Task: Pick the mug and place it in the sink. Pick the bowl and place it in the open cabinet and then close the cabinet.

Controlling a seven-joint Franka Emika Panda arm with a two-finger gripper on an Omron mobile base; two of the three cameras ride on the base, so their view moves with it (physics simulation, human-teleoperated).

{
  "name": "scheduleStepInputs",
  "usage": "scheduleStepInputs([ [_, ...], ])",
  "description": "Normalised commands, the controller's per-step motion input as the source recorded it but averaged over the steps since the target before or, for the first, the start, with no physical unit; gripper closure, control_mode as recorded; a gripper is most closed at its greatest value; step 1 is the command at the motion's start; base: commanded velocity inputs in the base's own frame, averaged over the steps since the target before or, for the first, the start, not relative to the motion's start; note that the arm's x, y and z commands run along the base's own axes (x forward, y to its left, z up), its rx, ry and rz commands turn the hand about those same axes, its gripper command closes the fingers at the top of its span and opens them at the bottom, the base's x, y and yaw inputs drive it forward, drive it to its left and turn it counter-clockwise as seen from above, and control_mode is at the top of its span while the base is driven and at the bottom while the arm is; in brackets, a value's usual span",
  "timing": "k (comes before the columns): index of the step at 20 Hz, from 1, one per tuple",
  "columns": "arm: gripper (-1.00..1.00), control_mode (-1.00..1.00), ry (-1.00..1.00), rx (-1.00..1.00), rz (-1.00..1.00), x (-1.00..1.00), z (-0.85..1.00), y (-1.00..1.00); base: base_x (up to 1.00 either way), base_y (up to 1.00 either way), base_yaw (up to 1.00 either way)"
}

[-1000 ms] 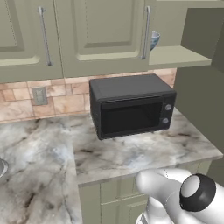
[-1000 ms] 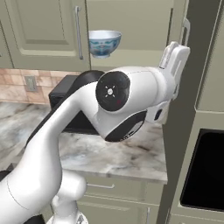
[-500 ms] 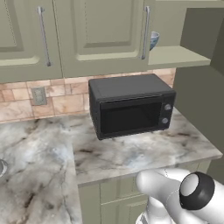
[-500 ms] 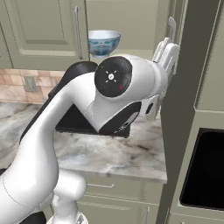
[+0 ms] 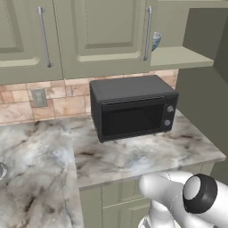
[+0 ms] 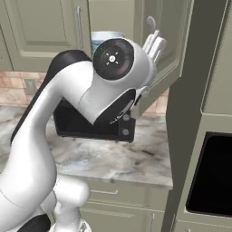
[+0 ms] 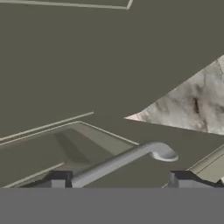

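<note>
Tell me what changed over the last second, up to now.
The arm swung left, swinging the open cabinet door partway shut, with the gripper already at its bar handle, jaws astride it, not yet closed. The bowl stays on the shelf; the microwave is unmoved.

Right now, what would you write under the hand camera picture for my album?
The gripper has its two dark fingertips on either side of the cabinet door's metal bar handle, with marble counter beyond.
</note>
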Motion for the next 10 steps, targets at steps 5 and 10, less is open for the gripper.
scheduleStepInputs([
  [5, -1.00, -1.00, -0.24, 0.09, 0.15, 1.00, -0.06, 0.69, 0.00, 0.00, 0.00],
  [10, -1.00, -1.00, -0.37, 0.11, 0.17, 1.00, -0.10, 0.53, 0.00, 0.00, 0.00],
])
